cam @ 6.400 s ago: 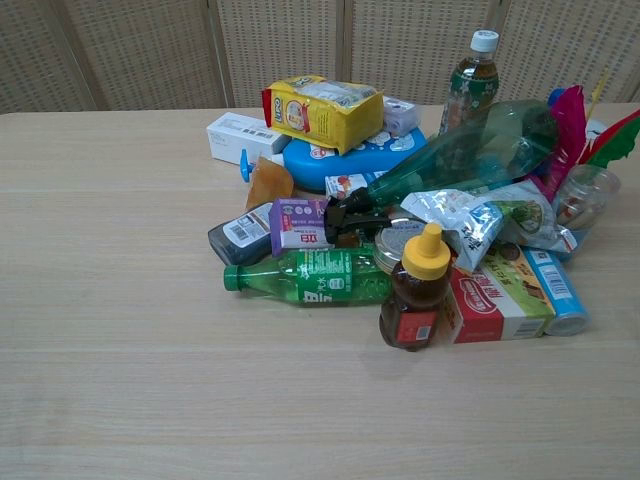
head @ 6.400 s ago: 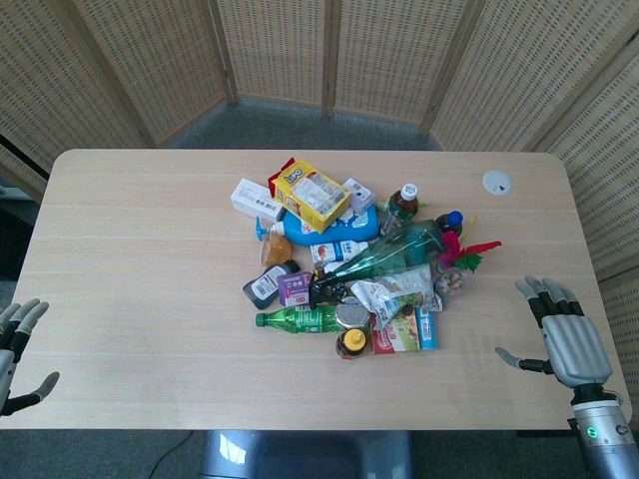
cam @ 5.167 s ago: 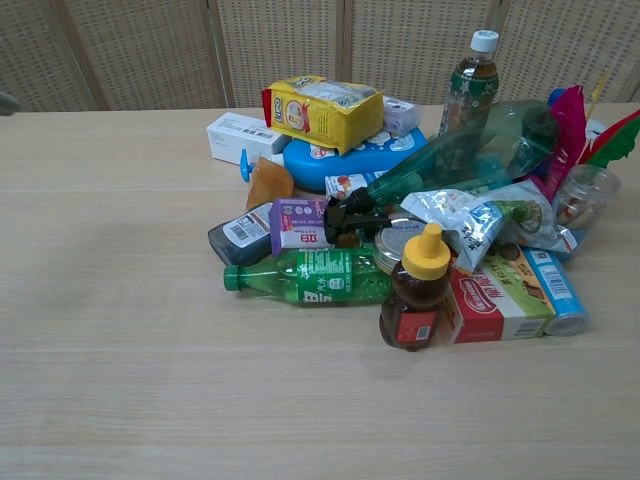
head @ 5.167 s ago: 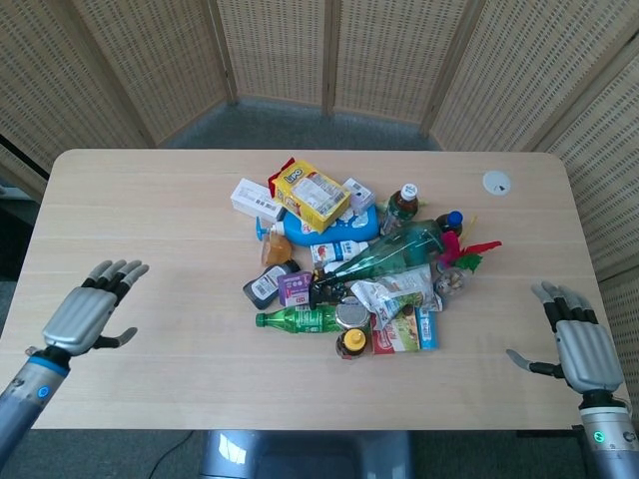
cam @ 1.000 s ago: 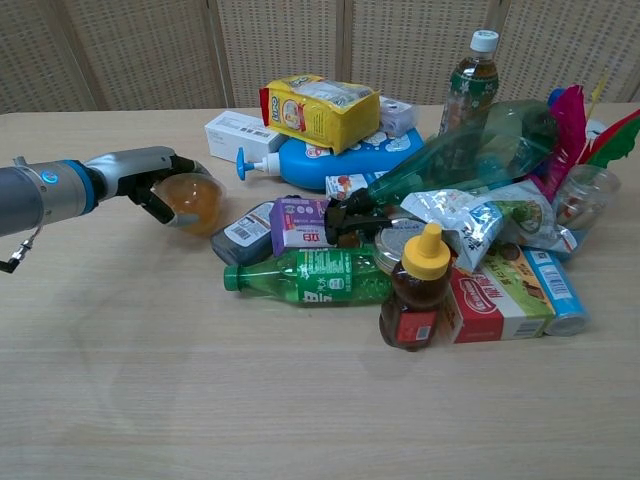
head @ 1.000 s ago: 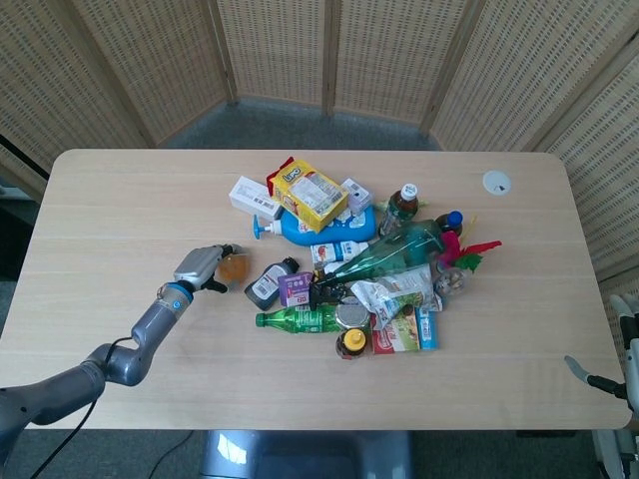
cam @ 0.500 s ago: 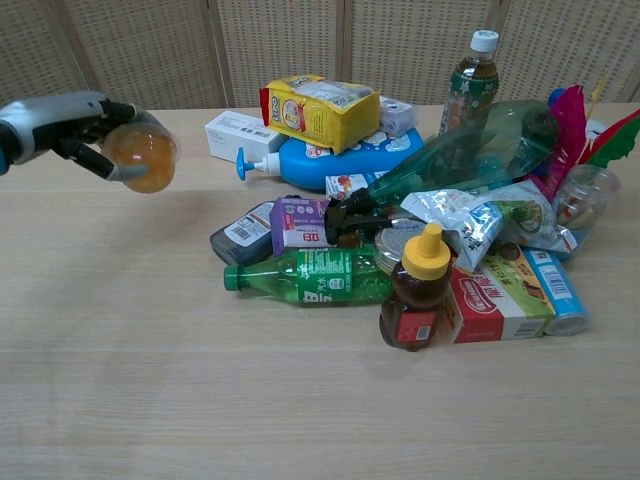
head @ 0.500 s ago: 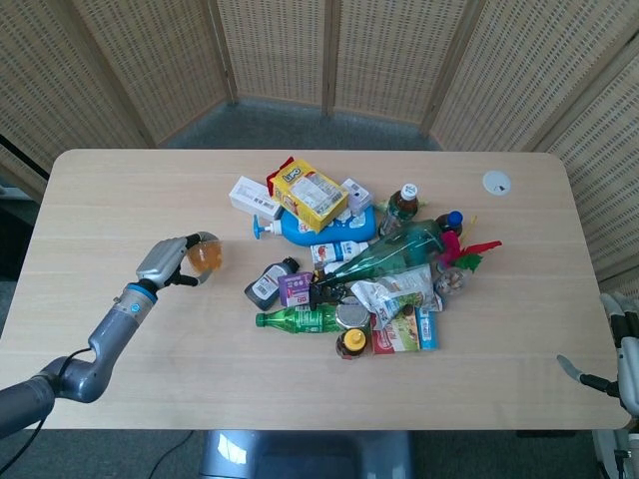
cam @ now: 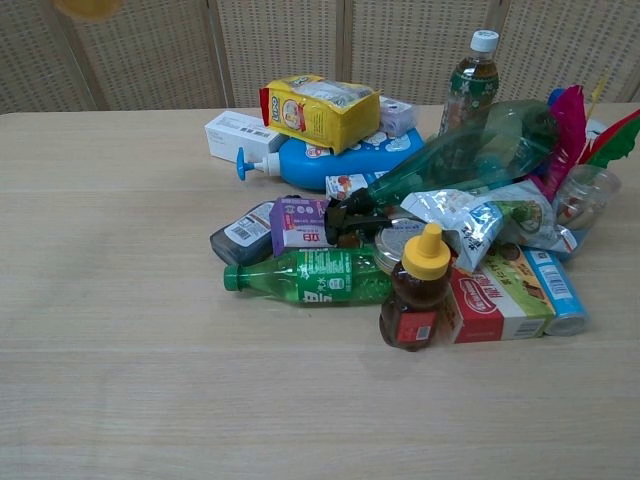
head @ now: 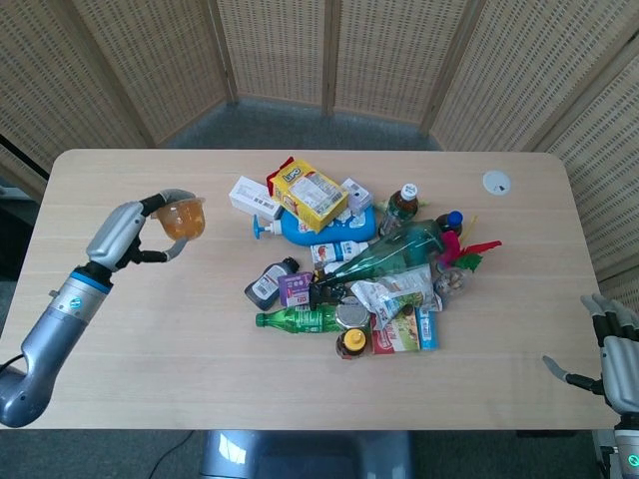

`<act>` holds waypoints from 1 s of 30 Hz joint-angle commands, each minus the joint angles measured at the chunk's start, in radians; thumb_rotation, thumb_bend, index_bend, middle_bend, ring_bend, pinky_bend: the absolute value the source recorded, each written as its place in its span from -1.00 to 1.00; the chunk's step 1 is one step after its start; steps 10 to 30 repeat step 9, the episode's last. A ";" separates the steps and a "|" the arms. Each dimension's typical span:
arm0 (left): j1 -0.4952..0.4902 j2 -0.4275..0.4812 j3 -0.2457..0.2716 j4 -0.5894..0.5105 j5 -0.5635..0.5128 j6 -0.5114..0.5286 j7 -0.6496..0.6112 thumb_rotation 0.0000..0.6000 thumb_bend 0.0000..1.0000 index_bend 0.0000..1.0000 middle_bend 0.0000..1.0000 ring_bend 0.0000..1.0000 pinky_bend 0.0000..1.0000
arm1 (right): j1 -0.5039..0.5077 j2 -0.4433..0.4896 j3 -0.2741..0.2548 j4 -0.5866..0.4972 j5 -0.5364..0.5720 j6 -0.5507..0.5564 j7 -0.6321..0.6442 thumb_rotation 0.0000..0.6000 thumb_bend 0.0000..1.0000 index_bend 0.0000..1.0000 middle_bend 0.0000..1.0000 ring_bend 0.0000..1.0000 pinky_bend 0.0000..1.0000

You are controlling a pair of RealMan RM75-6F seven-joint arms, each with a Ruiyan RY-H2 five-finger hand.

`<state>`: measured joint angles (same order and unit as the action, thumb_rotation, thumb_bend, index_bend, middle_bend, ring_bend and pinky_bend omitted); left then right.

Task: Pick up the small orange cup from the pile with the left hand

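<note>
My left hand [head: 128, 232] holds the small translucent orange cup [head: 183, 218] raised above the left part of the table, well clear of the pile. Its fingers wrap the cup's side. In the chest view only the cup's bottom edge [cam: 88, 8] shows at the top left corner. My right hand [head: 617, 351] shows at the head view's lower right edge, off the table, fingers spread and holding nothing.
The pile sits mid-table: a yellow snack box [head: 312, 194], a blue pump bottle [head: 324, 224], a green bottle [head: 298, 319], a teal bottle [head: 394, 251], a honey bottle [cam: 414, 290], a white carton [head: 256, 199]. A white disc [head: 496, 182] lies far right.
My left hand has lifted the orange cup up and to the left, away from the pile, rising almost out of the chest view. My right hand has moved a little to the right.
</note>
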<state>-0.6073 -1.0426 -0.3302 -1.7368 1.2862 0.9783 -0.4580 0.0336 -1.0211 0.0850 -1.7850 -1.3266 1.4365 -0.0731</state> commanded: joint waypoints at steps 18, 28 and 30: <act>0.024 0.121 -0.075 -0.129 -0.037 0.057 -0.056 1.00 -0.07 -0.31 -0.20 0.13 -0.25 | -0.001 -0.017 -0.006 0.031 -0.011 -0.006 0.031 0.38 -0.63 -1.00 -1.00 -1.00 -1.00; 0.024 0.121 -0.075 -0.129 -0.037 0.057 -0.056 1.00 -0.07 -0.31 -0.20 0.13 -0.25 | -0.001 -0.017 -0.006 0.031 -0.011 -0.006 0.031 0.38 -0.63 -1.00 -1.00 -1.00 -1.00; 0.024 0.121 -0.075 -0.129 -0.037 0.057 -0.056 1.00 -0.07 -0.31 -0.20 0.13 -0.25 | -0.001 -0.017 -0.006 0.031 -0.011 -0.006 0.031 0.38 -0.63 -1.00 -1.00 -1.00 -1.00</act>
